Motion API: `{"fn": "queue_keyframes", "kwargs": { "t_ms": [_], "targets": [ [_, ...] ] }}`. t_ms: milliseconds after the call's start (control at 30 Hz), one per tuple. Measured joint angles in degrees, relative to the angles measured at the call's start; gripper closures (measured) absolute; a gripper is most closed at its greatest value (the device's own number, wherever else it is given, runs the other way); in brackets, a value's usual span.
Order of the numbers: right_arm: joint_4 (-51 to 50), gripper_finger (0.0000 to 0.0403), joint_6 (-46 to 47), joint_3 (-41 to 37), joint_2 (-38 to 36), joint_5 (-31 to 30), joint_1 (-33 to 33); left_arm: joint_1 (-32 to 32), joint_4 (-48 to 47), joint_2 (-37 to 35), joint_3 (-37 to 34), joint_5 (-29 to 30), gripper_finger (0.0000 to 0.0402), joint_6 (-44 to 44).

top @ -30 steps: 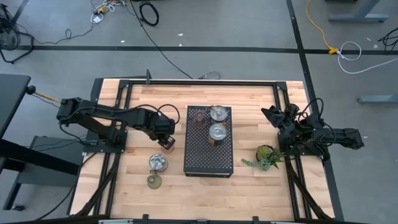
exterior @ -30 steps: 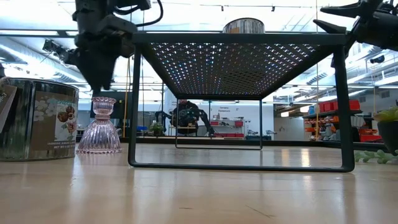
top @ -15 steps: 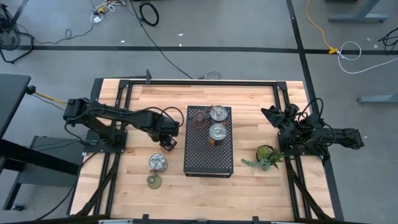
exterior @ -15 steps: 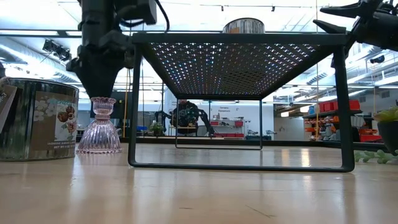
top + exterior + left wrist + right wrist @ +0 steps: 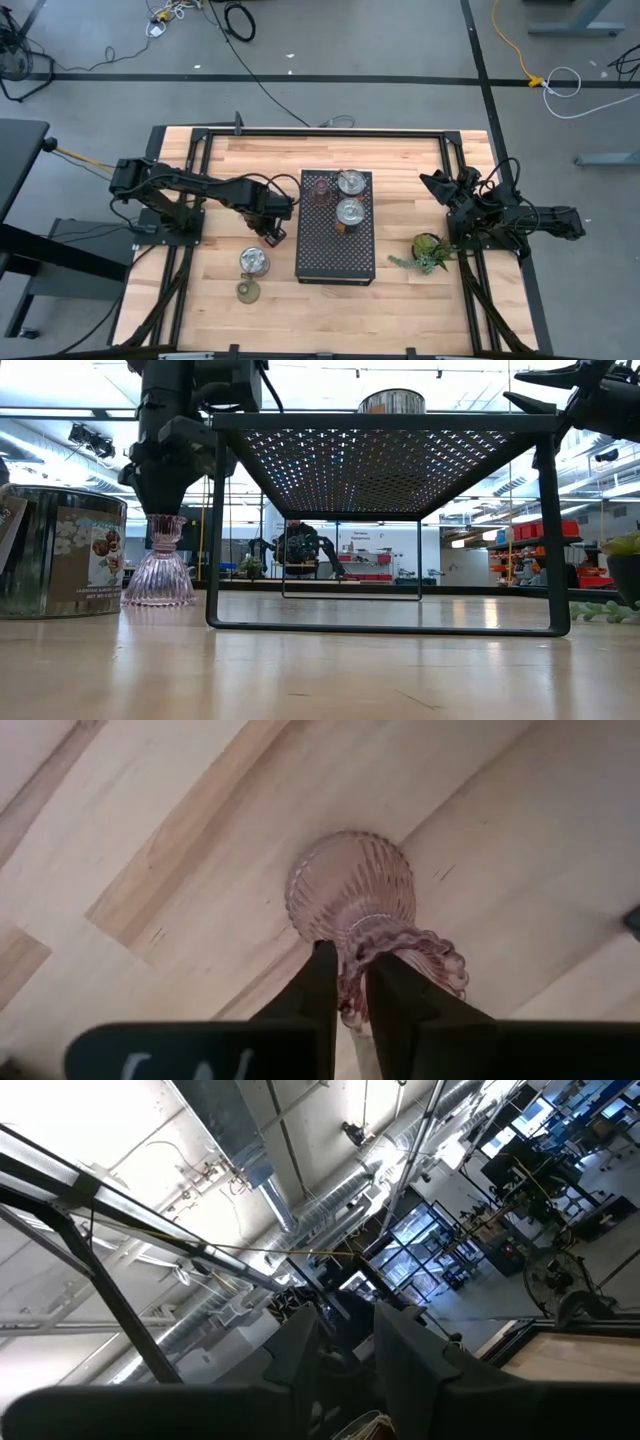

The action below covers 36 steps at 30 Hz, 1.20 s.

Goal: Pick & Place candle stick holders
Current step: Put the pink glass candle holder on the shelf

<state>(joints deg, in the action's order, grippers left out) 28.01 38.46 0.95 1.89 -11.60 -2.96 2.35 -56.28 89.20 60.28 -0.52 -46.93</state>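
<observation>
From above, the left tool is down on the desk just left of the black mesh stand, right over a pink candle holder you can barely see under it. Two silvery holders and another pink holder already sit on top of the stand. Another silvery one and a small olive holder wait on the desk nearer the front. The right arm is parked at the right edge by the little plant.

From desk level, the pink candle holder stands upright on the wood beside the stand's leg, with the left tool sitting right on its top cup. The big silvery one is close beside it.

The left wrist camera is the good one: the fingers look pinched on the frilly rim of the pink holder, one inside the cup and one outside.

The right wrist camera mostly shows ceiling and the room; the right tool has its fingers a bit apart, holding nothing.

To do this well, I'd lift straight up and slow. A rim grip on glass can slip or tilt, and the stand's edge is right there, so get clear of the top before moving sideways.
</observation>
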Motion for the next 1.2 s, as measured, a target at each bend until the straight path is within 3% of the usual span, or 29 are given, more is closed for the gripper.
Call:
{"fn": "queue_keyframes", "kwargs": {
  "t_ms": [233,400,600,867,1200],
  "targets": [
    [-0.08,0.0302,-0.06,0.0,0.0,0.0,0.0,-0.35,-10.36,0.45,6.28,0.09,0.0372,3.19],
    [-0.3,0.0302,-0.11,0.0,0.0,0.0,-0.01,-0.66,-21.17,0.4,16.62,1.34,0.0372,5.7],
    [-0.32,0.0302,-0.11,0.0,0.0,0.0,0.0,-0.89,-25.84,0.32,33.18,1.2,0.0372,9.09],
    [-0.35,0.0302,-0.11,0.0,0.02,-1.51,-0.02,-1.93,-24.37,0.57,51.14,0.8,0.0372,8.63],
    [-0.19,0.0302,-0.04,0.0,0.02,-1.51,0.0,-1.9,-17.94,9.68,53.43,-2.92,0.0372,13.59]
  ]
}}
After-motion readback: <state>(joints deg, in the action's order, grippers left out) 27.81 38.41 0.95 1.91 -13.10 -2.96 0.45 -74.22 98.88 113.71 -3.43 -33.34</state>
